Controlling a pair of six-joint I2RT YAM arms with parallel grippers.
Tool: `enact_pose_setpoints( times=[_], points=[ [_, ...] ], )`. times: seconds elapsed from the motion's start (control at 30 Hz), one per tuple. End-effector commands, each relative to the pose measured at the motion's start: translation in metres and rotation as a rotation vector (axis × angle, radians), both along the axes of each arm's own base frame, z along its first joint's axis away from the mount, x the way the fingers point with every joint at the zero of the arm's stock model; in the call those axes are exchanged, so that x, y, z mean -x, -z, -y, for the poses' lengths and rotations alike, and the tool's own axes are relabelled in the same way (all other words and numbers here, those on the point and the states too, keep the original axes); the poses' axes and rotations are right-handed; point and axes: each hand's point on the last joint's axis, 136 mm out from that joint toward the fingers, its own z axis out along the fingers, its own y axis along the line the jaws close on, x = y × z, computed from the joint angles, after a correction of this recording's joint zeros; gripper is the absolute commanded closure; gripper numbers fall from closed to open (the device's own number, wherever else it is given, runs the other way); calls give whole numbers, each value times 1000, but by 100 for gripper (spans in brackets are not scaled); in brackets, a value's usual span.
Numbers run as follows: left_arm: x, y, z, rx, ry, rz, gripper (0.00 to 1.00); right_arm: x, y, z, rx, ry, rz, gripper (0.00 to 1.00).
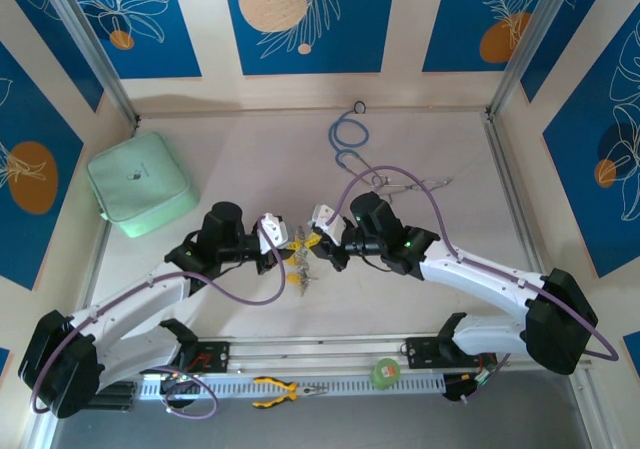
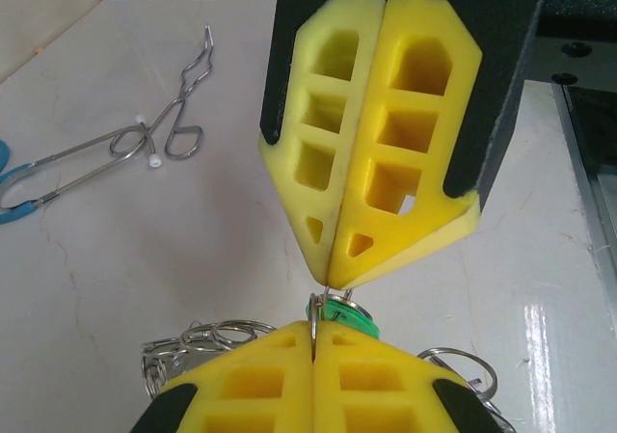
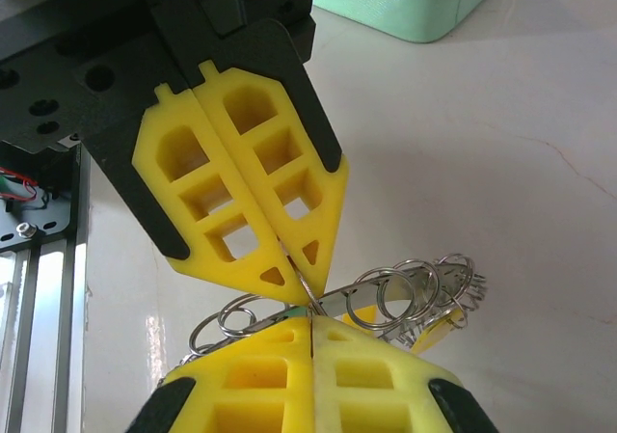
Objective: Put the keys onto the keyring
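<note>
Pale tabletop (image 1: 250, 149) amid blue floral wall panels (image 1: 300, 19), keyring (image 1: 302, 261) over its middle

L gripper (image 2: 314, 344), R gripper (image 3: 310, 329): fingers yellow, housings blk.
L arm (image 1: 135, 304), R arm (image 1: 480, 274): links wht, joints blk. Cables (image 1: 250, 295) purple.
Keyring (image 3: 410, 284): silver. Key (image 2: 349, 315): head green. Tag (image 3: 436, 335): yellow.
Table (image 1: 250, 149): pale beige, faint marbling.
Case (image 1: 140, 184): mint green.
Tube (image 1: 347, 134): blue.
Wire tool (image 2: 145, 144): silver, tips wht.
Pliers (image 1: 285, 391): handles yellow/blk.
Tape roll (image 1: 385, 373): green.
Wall panels (image 1: 300, 19): blue; wht leaf line-art; peach & orange discs; cream borders.
</note>
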Motion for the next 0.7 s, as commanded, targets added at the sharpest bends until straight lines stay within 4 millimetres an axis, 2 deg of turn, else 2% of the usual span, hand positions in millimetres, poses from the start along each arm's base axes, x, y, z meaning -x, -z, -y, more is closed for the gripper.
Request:
enact_pose_setpoints(
  times=[0.0, 0.4, 0.67],
  points=[
    [7, -18, 8, 39, 60, 28, 100, -5, -14, -7, -45, 6, 32, 100],
    [8, -17, 9, 36, 65, 15, 100, -2, -14, -10, -6, -1, 135, 100],
    [9, -18, 8, 32, 65, 16, 100, -10, -12, -10, 38, 40, 198, 100]
  ],
)
